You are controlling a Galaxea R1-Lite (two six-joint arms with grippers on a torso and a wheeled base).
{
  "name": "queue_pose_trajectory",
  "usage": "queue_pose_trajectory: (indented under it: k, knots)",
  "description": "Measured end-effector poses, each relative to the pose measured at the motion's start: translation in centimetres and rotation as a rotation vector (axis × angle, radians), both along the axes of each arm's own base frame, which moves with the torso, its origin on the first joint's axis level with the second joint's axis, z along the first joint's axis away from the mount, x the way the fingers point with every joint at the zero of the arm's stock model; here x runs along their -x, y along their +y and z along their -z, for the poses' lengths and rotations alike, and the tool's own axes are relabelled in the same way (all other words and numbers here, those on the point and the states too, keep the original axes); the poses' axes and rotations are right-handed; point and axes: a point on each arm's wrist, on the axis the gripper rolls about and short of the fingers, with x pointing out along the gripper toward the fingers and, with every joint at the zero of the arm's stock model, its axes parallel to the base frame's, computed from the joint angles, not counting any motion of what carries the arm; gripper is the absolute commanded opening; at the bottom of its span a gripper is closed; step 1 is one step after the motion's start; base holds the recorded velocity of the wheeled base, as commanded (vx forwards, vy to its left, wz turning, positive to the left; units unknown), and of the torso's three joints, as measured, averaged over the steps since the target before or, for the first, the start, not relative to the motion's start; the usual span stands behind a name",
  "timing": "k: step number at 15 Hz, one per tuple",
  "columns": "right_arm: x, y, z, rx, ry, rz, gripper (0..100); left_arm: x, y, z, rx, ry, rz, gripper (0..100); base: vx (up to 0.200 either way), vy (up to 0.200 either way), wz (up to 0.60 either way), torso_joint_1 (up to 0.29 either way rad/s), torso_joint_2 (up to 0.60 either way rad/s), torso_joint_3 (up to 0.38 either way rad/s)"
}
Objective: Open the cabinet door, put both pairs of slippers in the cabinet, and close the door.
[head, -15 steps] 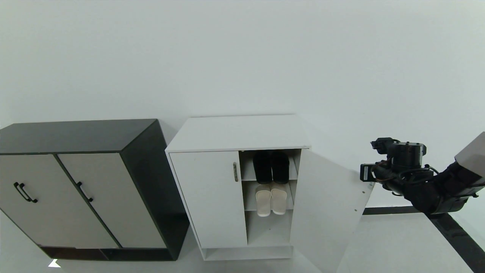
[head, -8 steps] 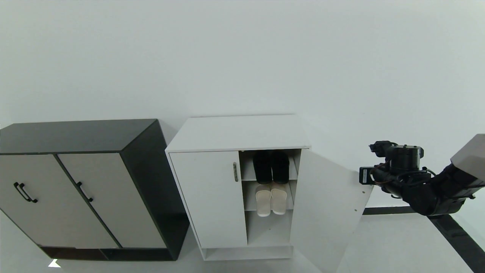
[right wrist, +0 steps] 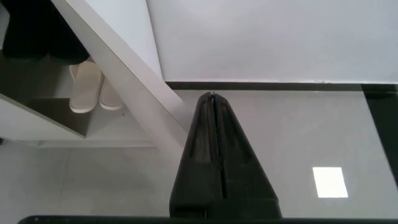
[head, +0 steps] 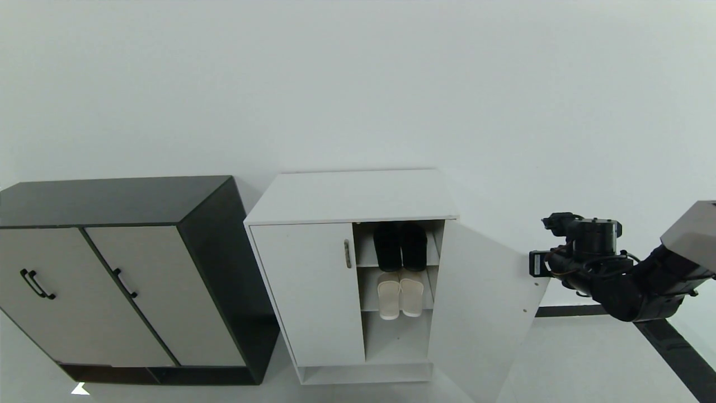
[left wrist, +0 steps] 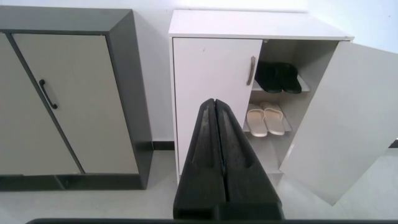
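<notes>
white cabinet (head: 347, 196): we see it standing against the wall, with shelves inside on its right half.
right door (head: 486, 302): we find it swung wide open, its free edge pointing out towards the robot's right.
left door (head: 307, 291): shut, with a slim upright handle (head: 347, 253) at its inner edge.
black slippers (head: 400, 245): we see the pair side by side on the top shelf, toes towards us.
white slippers (head: 400, 295): the pair sits side by side on the shelf just below the black pair, toes slightly over the shelf's front edge.
right gripper (right wrist: 213, 96): we see its fingers pressed together with nothing between them; it hangs just beside the free edge of the open door, on the door's outer side, and we cannot tell whether it touches the door.
left gripper (left wrist: 215, 102): its fingers are closed tight on nothing; it is held back in front of the white cabinet, well apart from it.
dark cabinet (head: 112, 201): we see it just beside the white one on the robot's left, both grey doors shut.
floor (head: 587, 358): pale grey, with a dark strip running along it on the right.
</notes>
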Motion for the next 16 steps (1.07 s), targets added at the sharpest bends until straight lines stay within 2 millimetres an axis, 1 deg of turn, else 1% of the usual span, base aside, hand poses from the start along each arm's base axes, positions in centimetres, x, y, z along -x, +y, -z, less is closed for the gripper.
queue_pose_trajectory:
  k: [2, 4, 6, 8, 10, 11, 13, 16]
  knots:
    - [0.5, 0.6, 0.2, 0.008, 0.011, -0.017, 0, 0.0, 0.0, 0.0, 0.0, 0.0, 0.0, 0, 0.0, 0.0, 0.0, 0.0, 0.0, 0.0]
    - [1.4, 2.0, 0.1, 0.011, 0.024, -0.057, 0, 0.0, 0.0, 0.0, 0.0, 0.0, 0.001, 0, 0.0, 0.0, 0.0, 0.0, 0.0, 0.0]
    - [3.1, 4.6, -0.2, 0.012, 0.039, -0.13, 0, 0.0, 0.0, 0.0, 0.0, 0.0, 0.001, 0, 0.0, 0.0, 0.0, 0.0, 0.0, 0.0]
    - [5.3, 8.1, -0.9, -0.022, 0.046, -0.222, 0, 0.0, 0.0, 0.0, 0.0, 0.0, 0.001, 0, 0.0, 0.0, 0.0, 0.0, 0.0, 0.0]
    - [7.7, 11.3, -2.6, -0.088, 0.024, -0.303, 0, 0.0, 0.0, 0.0, 0.0, 0.0, 0.001, 0, 0.0, 0.0, 0.0, 0.0, 0.0, 0.0]
    - [8.7, 12.3, -3.4, -0.105, 0.01, -0.336, 0, 0.0, 0.0, 0.0, 0.0, 0.0, 0.001, 0, 0.0, 0.0, 0.0, 0.0, 0.0, 0.0]
    - [10.4, 13.4, -5.0, -0.121, -0.024, -0.381, 0, 0.0, 0.0, 0.0, 0.0, 0.0, 0.002, 0, 0.0, 0.0, 0.0, 0.0, 0.0, 0.0]
    - [12.2, 14.3, -6.9, -0.157, -0.074, -0.39, 0, 0.0, 0.0, 0.0, 0.0, 0.0, 0.001, 0, 0.0, 0.0, 0.0, 0.0, 0.0, 0.0]
